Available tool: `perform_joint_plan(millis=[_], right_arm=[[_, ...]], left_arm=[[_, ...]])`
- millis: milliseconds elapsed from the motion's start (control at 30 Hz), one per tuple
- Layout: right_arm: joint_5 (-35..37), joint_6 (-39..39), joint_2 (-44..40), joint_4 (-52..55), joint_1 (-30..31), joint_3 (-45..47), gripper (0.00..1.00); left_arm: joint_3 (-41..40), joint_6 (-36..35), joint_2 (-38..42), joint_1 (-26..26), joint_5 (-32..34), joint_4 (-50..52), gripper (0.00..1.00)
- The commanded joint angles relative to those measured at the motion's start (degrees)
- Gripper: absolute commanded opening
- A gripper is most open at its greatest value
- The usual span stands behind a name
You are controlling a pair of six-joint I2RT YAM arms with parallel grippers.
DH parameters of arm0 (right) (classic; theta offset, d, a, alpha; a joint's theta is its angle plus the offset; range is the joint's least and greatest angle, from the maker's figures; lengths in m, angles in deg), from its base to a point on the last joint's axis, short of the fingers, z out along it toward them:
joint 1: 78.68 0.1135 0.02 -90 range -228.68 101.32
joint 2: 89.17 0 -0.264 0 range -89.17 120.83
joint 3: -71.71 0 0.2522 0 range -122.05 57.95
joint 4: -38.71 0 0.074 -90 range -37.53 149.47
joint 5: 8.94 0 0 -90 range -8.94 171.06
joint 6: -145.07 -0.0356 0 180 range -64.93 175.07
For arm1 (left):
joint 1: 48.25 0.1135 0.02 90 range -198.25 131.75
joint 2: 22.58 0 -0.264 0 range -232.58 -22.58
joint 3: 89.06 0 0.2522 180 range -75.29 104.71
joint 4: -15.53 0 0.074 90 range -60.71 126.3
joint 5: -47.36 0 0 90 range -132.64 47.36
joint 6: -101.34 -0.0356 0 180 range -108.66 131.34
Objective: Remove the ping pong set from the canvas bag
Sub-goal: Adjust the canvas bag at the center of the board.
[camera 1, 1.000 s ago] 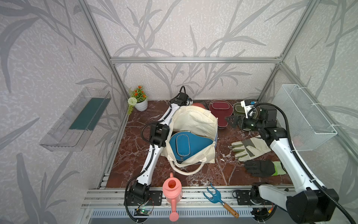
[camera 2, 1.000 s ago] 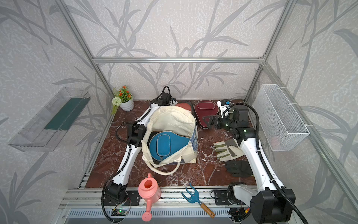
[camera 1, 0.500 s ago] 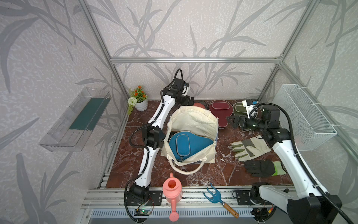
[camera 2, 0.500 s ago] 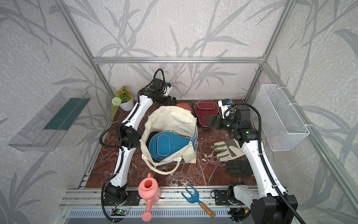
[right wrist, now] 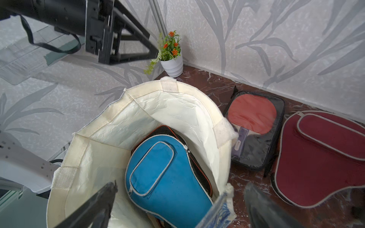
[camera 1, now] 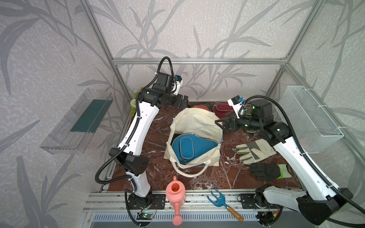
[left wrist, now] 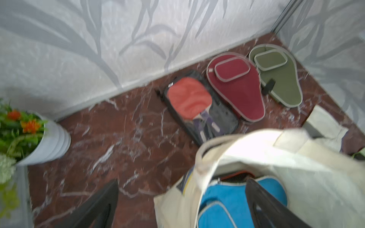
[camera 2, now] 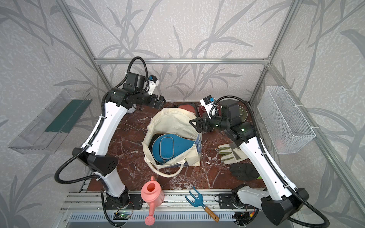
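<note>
Top views both show the cream canvas tote bag [camera 1: 194, 122] standing on the marble bench [camera 1: 156, 126], a blue paddle-shaped zip cover [camera 1: 192, 147] lying inside it. My right pincer [camera 1: 221, 126] hangs spread wide and empty at the bag's far right rim; my left pincer [camera 1: 183, 102], equally spread and empty, hovers beyond its far left corner. Against the back wall [left wrist: 98, 49] lie a red-faced paddle [left wrist: 188, 97] on a black case [left wrist: 223, 118], a maroon zip cover [left wrist: 239, 92] and an olive zip cover [left wrist: 280, 79].

Grey walls [camera 1: 197, 29] have big leaf shapes. The floor [camera 1: 217, 177] is dark red stone with white lines. A clear shelf [camera 1: 79, 122] hangs left, a wire basket [camera 1: 308, 116] right.
</note>
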Motion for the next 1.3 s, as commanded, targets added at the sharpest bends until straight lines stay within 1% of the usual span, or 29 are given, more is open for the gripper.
perform_joint_plan(millis=[0, 67, 200, 267, 300, 333, 367, 433, 467, 500, 667, 767, 933, 1067, 1167, 1267], right_arm=[[3.7, 1.9, 3.0, 3.7, 3.3, -3.6, 0.99], [4.9, 2.4, 5.1, 4.9, 5.7, -6.0, 0.99], [6.8, 3.5, 8.7, 7.5, 9.8, -9.9, 0.99], [7.8, 4.0, 10.7, 9.1, 11.8, -11.9, 0.99], [8.3, 4.1, 11.7, 9.7, 12.5, -12.7, 0.99], [9.0, 4.5, 12.7, 10.4, 13.6, -13.6, 0.99], [9.6, 4.9, 13.7, 11.1, 14.6, -14.4, 0.99], [10.3, 6.0, 15.4, 12.0, 16.2, -15.4, 0.99], [10.4, 6.7, 16.3, 12.0, 17.1, -15.7, 0.99], [10.4, 7.3, 16.8, 12.0, 17.7, -15.8, 0.99], [9.5, 11.5, 20.5, 13.5, 21.1, -16.9, 0.99], [11.3, 13.0, 22.9, 14.4, 22.8, -16.5, 0.99], [15.7, 11.3, 25.1, 11.1, 24.0, -11.8, 0.99], [19.1, 9.2, 26.7, 7.5, 24.6, -8.4, 0.99], [21.5, 8.4, 29.1, 5.8, 24.6, -7.1, 0.99], [24.2, 8.4, 31.3, 5.4, 24.6, -7.1, 0.99]], left_arm=[[-11.9, -0.2, 2.8, -0.2, 4.1, -3.7, 0.99], [-16.3, 0.7, 3.8, -0.2, 4.6, -5.4, 0.99], [-18.8, 2.3, 3.7, -0.2, 2.5, -7.2, 0.98], [-19.5, 2.7, 3.1, -0.2, 1.2, -8.0, 0.95], [-20.0, 2.7, 3.0, -0.2, 0.7, -8.5, 0.9], [-20.4, 2.7, 2.8, -0.1, 0.2, -9.0, 0.79], [-20.5, 2.6, 2.8, -0.1, -0.2, -9.3, 0.63], [-20.6, 2.4, 3.0, -0.1, -0.7, -9.9, 0.26], [-20.4, 2.2, 3.3, -0.1, -1.1, -10.2, 0.1], [-20.3, 2.2, 3.7, 0.0, -1.3, -10.7, 0.0], [-22.1, 3.1, 9.6, 0.0, -1.8, -16.1, 0.0], [-25.6, 4.5, 14.9, 0.0, -1.9, -21.1, 0.0], [-33.2, 6.9, 23.1, 0.0, -1.9, -29.9, 0.0], [-37.9, 8.4, 27.8, 0.0, -2.2, -33.9, 0.0], [-39.8, 8.4, 29.5, 0.0, -2.5, -35.2, 0.0], [-40.0, 8.1, 29.2, 0.0, -3.2, -34.8, 0.0]])
